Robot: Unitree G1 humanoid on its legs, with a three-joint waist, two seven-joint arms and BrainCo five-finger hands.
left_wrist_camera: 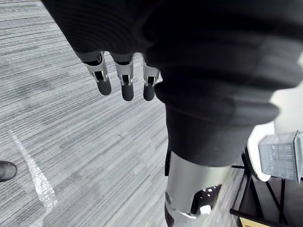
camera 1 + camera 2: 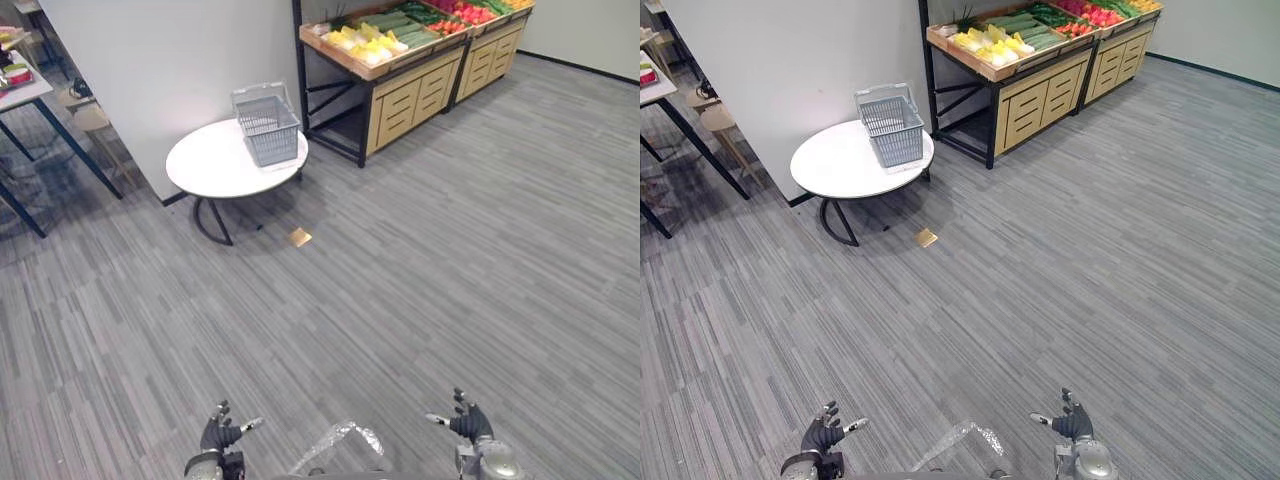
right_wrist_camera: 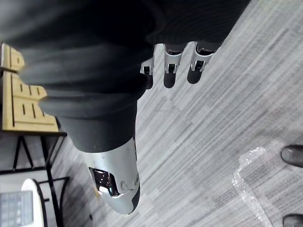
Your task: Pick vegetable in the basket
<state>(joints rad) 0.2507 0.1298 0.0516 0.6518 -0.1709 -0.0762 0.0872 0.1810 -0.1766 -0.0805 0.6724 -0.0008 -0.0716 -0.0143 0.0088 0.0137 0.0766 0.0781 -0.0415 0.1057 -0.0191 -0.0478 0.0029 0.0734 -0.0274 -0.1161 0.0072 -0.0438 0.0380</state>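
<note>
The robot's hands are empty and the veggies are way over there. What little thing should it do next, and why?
Probably step forward across the floor toward the stand of vegetables. The left hand and right hand hang open and empty, and the vegetables, and the basket on the round table beside them, look well out of reach.

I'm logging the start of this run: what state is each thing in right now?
basket: upright on the round table, looks empty.
vegetables: lying in the wooden stand, none picked.
drawers: shut.
left hand: open, holding nothing.
right hand: open, holding nothing.
</note>
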